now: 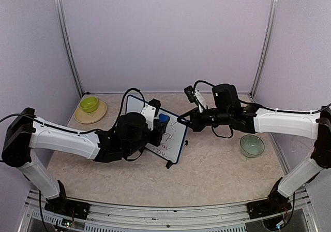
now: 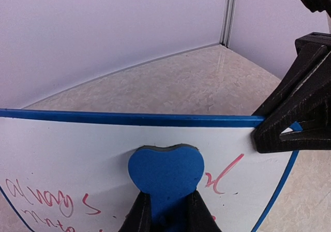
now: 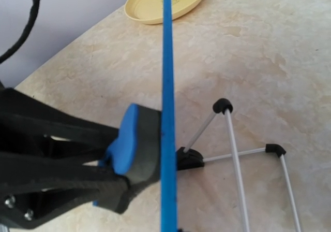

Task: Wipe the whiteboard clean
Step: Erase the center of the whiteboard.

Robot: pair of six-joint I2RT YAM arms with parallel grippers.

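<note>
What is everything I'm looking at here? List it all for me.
whiteboard: one, white, blue frame, red writing; mid-table, standing tilted
eraser: one, blue, heart-shaped; against the whiteboard's face
plate: one, yellow; far left corner
green bowl: one, lime; on the plate
pale bowl: one, pale green; right side
table: one, beige marbled; under everything
left arm: one, white and black; from the left
right arm: one, white and black; from the right
left end effector: black; shut on the eraser
right end effector: black; shut on the whiteboard's edge
</note>
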